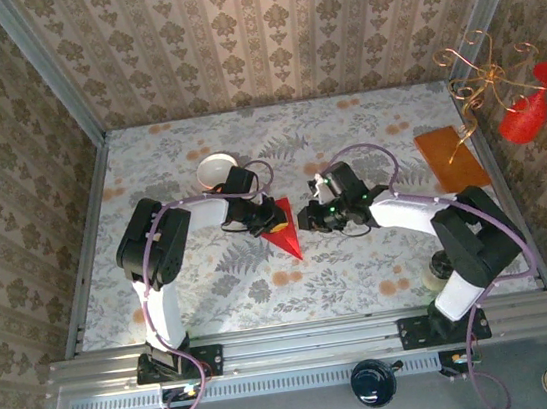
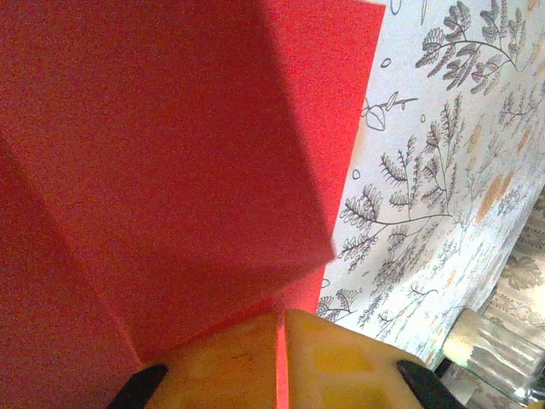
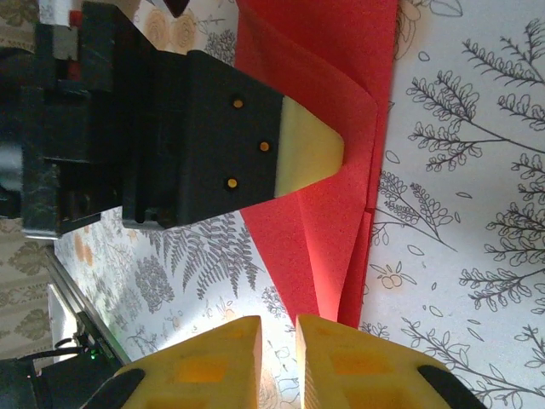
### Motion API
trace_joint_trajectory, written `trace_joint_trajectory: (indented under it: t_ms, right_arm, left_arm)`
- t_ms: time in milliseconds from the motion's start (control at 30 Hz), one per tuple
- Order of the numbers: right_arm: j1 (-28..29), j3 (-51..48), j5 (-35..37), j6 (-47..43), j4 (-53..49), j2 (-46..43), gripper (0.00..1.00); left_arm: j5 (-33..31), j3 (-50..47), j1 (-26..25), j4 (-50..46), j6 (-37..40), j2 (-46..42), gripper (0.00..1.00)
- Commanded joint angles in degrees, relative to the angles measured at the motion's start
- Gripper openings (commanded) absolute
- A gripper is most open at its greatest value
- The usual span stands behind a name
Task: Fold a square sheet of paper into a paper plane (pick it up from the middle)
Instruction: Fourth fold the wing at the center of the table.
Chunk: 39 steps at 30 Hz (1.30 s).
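Note:
The red sheet of paper (image 1: 286, 235) lies on the flowered table, folded into a narrow pointed shape with its tip toward the near edge. My left gripper (image 1: 261, 218) is at its upper left corner. In the left wrist view the yellow fingertips (image 2: 341, 358) are nearly shut, on top of the red paper (image 2: 170, 153). My right gripper (image 1: 305, 222) hovers just right of the paper. In the right wrist view its fingers (image 3: 341, 358) stand a narrow gap apart with bare table between them, just short of the paper's (image 3: 332, 213) layered edge. The left gripper's fingertip (image 3: 311, 153) rests on the paper.
A small white bowl (image 1: 216, 170) sits behind the left gripper. An orange-brown board (image 1: 451, 158) lies at the back right, beside a red and gold wire ornament (image 1: 524, 111). Metal rails edge the table on the left, right and front.

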Motion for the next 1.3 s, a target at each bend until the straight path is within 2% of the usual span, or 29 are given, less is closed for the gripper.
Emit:
trace_joint_trajectory:
  t_ms: [0,200,533,1267]
  right_arm:
    - [0.9,0.7,-0.4,0.1,-0.1,2.1,0.20]
    - [3.2,4.3,-0.7,-0.9,-1.9,6.3,0.16]
    - [5.2,7.8,-1.2,-1.1,-3.3,11.5,0.16]
    - [5.7,6.4,1.1,-2.8,-8.4,15.1,0.14]
  left_arm:
    - [-0.3,1.1,0.3,-2.2,0.5,1.5,0.13]
    - [-0.3,1.2,0.3,-2.1,0.4,1.4,0.13]
    - [-0.2,1.5,0.3,-1.6,0.2,1.1,0.13]
    - [0.6,2.1,0.3,-1.4,-0.1,0.4,0.13]
